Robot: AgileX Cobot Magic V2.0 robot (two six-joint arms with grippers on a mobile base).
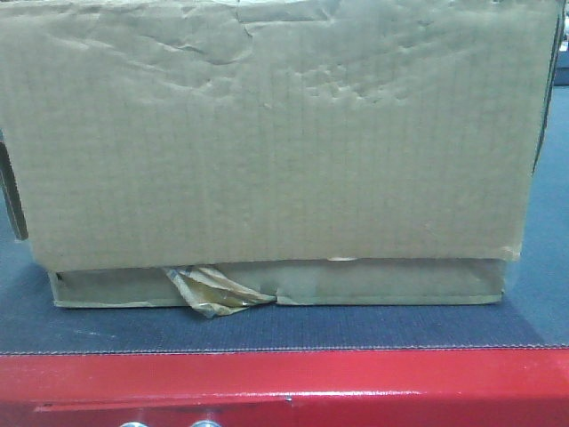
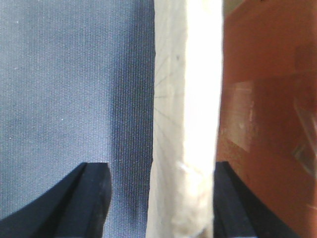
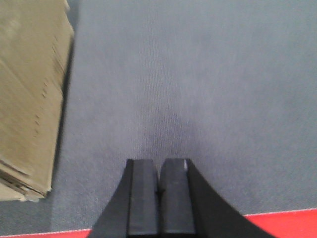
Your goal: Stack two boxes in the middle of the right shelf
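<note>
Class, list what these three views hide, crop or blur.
- Front view: the box fills the frame, hiding anything behind it; the upper edge crops its top.
- Left wrist view: the brown area beyond the cardboard wall is too blurred to identify.
- Right wrist view: the left edge crops the box.
- Shelf, second box: in no view.

Dark grey felt platform (image 1: 89, 329), red-edged at 6 o'clock. Bears one wrinkled brown cardboard box (image 1: 276, 151) at centre, with crumpled tape scrap (image 1: 213, 292) at its 7 o'clock, touching the felt.
</note>
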